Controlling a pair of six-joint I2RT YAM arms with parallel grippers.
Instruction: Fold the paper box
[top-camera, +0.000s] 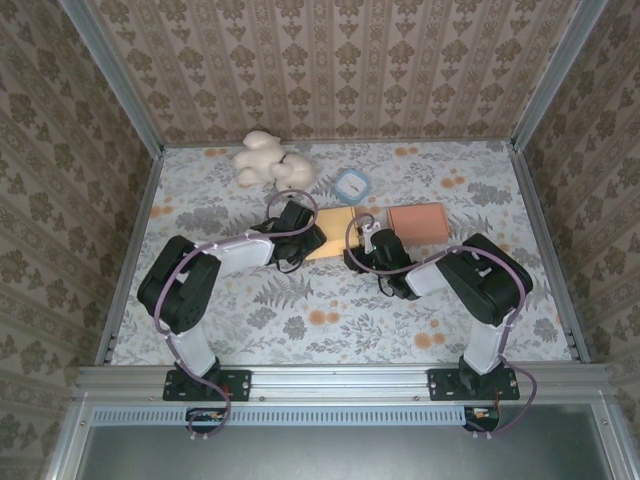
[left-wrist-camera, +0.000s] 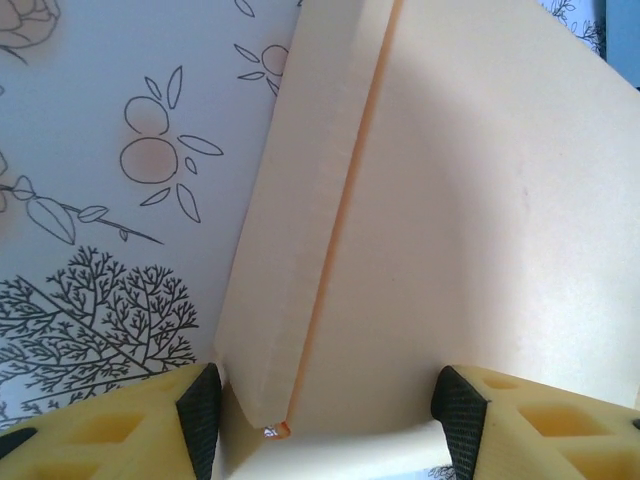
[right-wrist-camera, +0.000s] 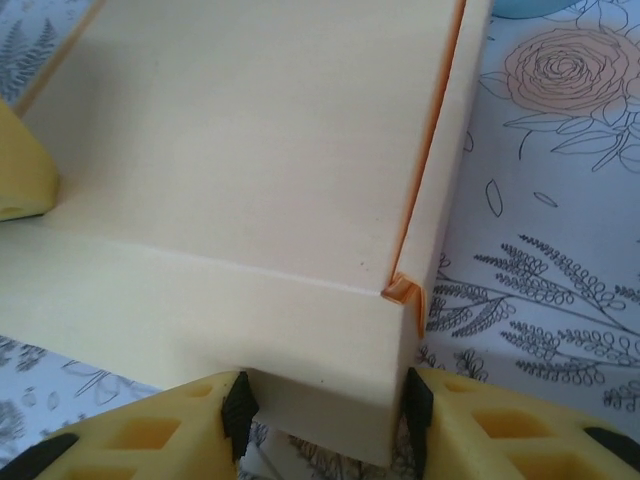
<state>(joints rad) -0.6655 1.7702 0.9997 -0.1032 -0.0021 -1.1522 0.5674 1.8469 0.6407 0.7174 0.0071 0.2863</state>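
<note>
Closest to the camera, both arms are bolted at the near edge of the floral table (top-camera: 300, 320) and reach in toward the middle. They meet at the paper box (top-camera: 335, 232), which sits about mid-table, a bit toward the far side, right between the two grippers.

The right gripper (top-camera: 368, 243) comes at the box from its right side. In the right wrist view, its black pads (right-wrist-camera: 238, 405) sit on either side of the box's (right-wrist-camera: 250, 150) near corner. The front wall is folded up and a little orange tab is peeking out at the seam. The right gripper (right-wrist-camera: 328, 405) is part open and opening around that corner.

The left gripper (top-camera: 305, 236) is on the box's left side. In the left wrist view, its yellow fingers (left-wrist-camera: 110, 430) are spread fairly wide, with the end of the box (left-wrist-camera: 450, 220) filling the gap. The side wall stands up along an orange crease. Both pads sit right at the cardboard, but honestly I can't tell whether the left gripper (left-wrist-camera: 325, 420) is squeezing or just straddling it.

Just beyond the box, to the right, a salmon-coloured box (top-camera: 418, 222) lies on the table. A bit farther back is a small blue-rimmed container (top-camera: 351, 184). Farthest away, near the back wall, is a white plush toy (top-camera: 268, 160).
</note>
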